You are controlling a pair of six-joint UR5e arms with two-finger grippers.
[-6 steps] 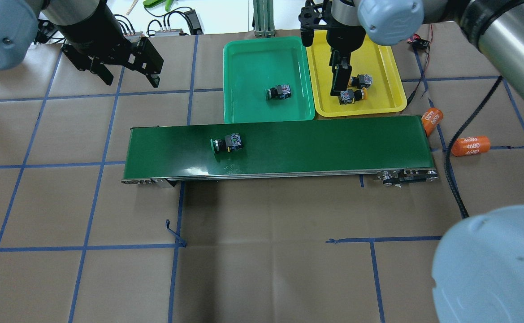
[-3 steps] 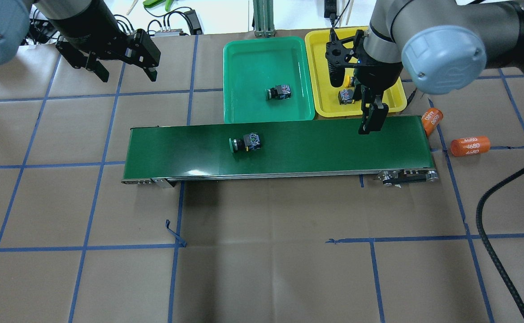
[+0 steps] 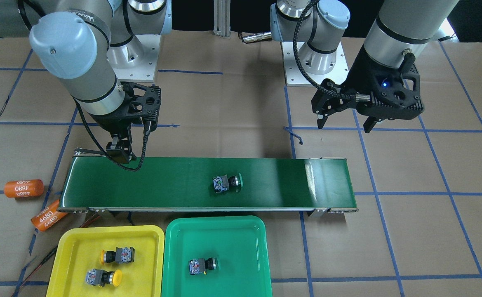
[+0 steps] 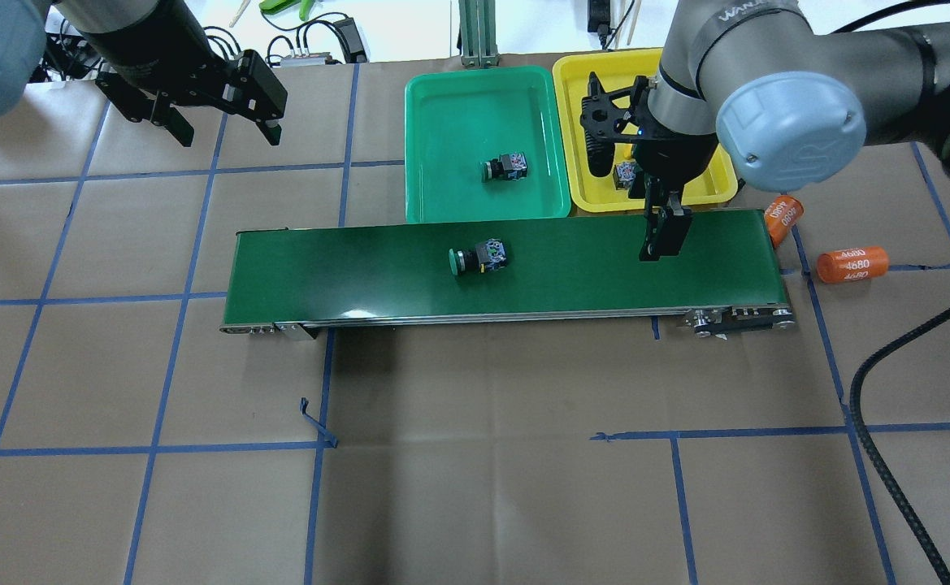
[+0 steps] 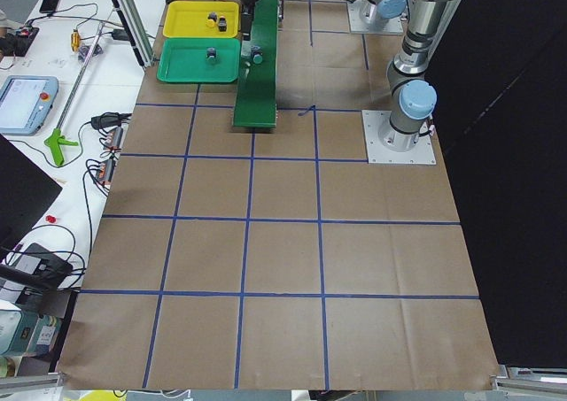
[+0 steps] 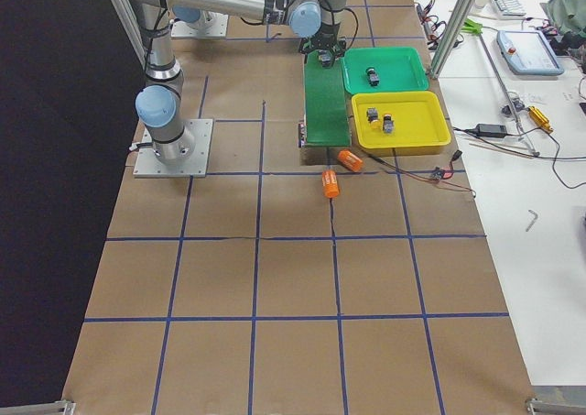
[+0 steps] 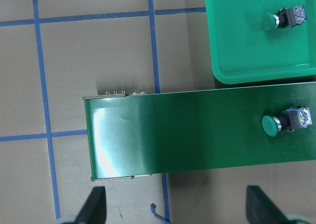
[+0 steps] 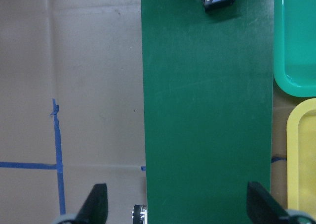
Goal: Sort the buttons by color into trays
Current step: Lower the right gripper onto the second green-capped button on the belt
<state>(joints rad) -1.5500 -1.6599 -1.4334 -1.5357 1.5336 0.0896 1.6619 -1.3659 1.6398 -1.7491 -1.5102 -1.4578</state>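
Observation:
A green button (image 4: 479, 258) (image 3: 227, 183) (image 7: 286, 121) lies on its side near the middle of the conveyor belt (image 4: 572, 272). Another green button (image 4: 505, 166) (image 3: 203, 265) rests in the green tray (image 4: 450, 114). Two yellow buttons (image 3: 118, 255) (image 3: 102, 277) lie in the yellow tray (image 3: 146, 247). My right gripper (image 4: 660, 236) (image 8: 177, 206) hangs open and empty over the belt's right part, well right of the belt button. My left gripper (image 4: 225, 130) (image 7: 177, 209) is open and empty above the table, beyond the belt's left end.
Two orange cylinders marked 4680 (image 4: 783, 218) (image 4: 851, 264) lie just off the belt's right end. A black cable (image 4: 873, 406) loops over the table at the right. Wires and tools sit past the table's far edge.
The green button has travelled rightward along the belt. My right gripper has left the yellow tray and come over the belt's right part. The left gripper has shifted slightly.

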